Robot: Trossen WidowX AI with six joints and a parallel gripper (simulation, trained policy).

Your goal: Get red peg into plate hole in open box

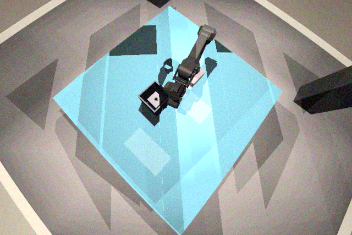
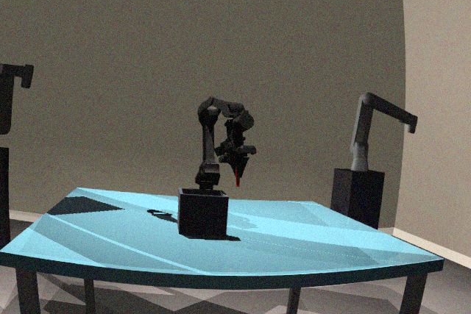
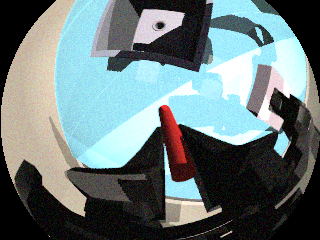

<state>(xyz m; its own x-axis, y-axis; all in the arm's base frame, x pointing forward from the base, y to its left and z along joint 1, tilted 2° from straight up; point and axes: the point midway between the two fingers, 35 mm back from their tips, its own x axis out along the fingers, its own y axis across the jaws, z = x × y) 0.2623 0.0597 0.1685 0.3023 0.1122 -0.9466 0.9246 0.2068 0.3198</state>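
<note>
The red peg [image 2: 238, 182] [image 3: 173, 144] is held in my gripper [image 2: 239, 174] [image 3: 169, 129], which is shut on it. It points down, nearly upright, its lower end sticking out below the fingertips. In the exterior view it hangs in the air to the right of the open box [image 1: 146, 104] [image 2: 203, 215] [image 3: 119, 31]. The light plate [image 1: 153, 97] [image 3: 146, 21] lies at the bottom of the box. Its hole [image 1: 155, 99] [image 3: 159, 25] shows dark and empty. In the top view the arm hides the peg and overlaps the box's right side.
The box stands on the blue table [image 1: 127, 84] [image 2: 151, 242]. The arm's pale base [image 1: 198, 76] [image 3: 262, 92] is behind the gripper. Other arms stand on dark pedestals beyond the table, one at the right [image 2: 357, 196] in the exterior view.
</note>
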